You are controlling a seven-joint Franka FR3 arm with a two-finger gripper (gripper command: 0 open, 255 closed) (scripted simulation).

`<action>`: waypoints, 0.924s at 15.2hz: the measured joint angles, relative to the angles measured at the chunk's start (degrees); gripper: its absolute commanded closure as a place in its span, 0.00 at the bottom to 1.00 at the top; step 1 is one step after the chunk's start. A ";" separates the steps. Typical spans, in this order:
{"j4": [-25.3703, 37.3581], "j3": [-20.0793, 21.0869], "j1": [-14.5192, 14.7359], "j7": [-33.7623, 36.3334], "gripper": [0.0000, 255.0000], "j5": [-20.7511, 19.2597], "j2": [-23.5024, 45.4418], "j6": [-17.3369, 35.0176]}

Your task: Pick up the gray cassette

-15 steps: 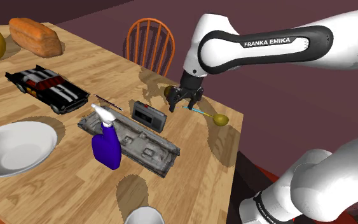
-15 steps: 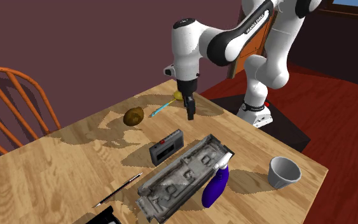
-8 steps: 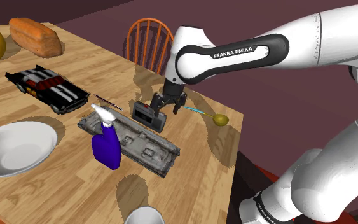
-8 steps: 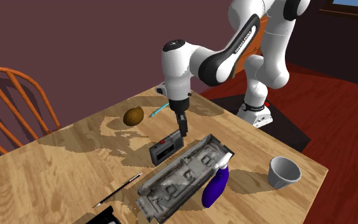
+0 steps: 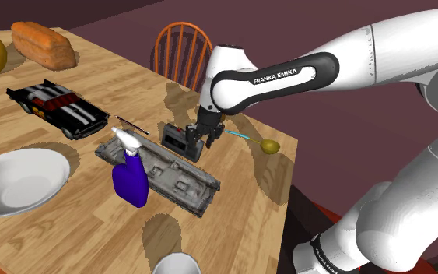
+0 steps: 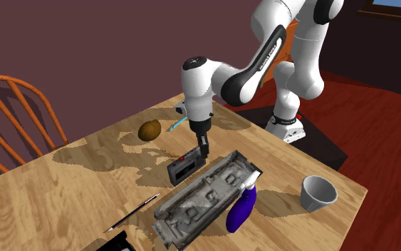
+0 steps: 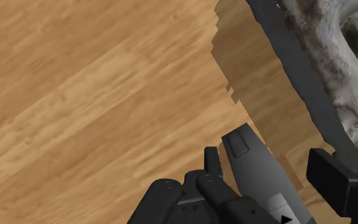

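Note:
The gray cassette (image 5: pixel 176 139) stands on edge on the wooden table (image 5: pixel 69 226), near a thin pencil and a long grey case. My black gripper (image 5: pixel 201 142) has come down over the cassette's end nearest the table's far edge. In the second exterior view the gripper (image 6: pixel 203 151) hangs straight down onto the cassette (image 6: pixel 184 168). From the wrist, the cassette (image 7: pixel 255 167) lies between the fingers of the gripper (image 7: pixel 266 159). One finger (image 7: pixel 213 175) is against it, and a strip of wood shows before the other finger (image 7: pixel 336 181).
A long grey case (image 5: pixel 170 176) lies just beside the cassette, with a blue spray bottle (image 5: pixel 129 180) leaning at it. A spoon (image 5: pixel 268 145), a brown round fruit (image 6: pixel 149 130), a black toy car (image 5: pixel 57 107), a white bowl (image 5: pixel 15 180) and a cup (image 6: pixel 317 192) share the table. A chair (image 5: pixel 182 50) stands behind.
The arm swung from near the spoon over to the cassette and dropped onto it. The fingers have narrowed around the cassette's end.

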 measured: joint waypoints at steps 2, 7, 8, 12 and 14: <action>0.00 -0.01 0.00 -0.01 1.00 -0.02 0.04 0.07; 0.00 -0.01 0.00 -0.02 1.00 -0.02 0.04 0.08; -0.01 0.00 0.00 -0.02 1.00 -0.02 0.03 0.08; 0.70 -0.06 -0.09 -0.09 1.00 0.08 -0.76 -1.46; 1.42 0.03 -0.01 0.16 1.00 0.17 -1.51 -2.90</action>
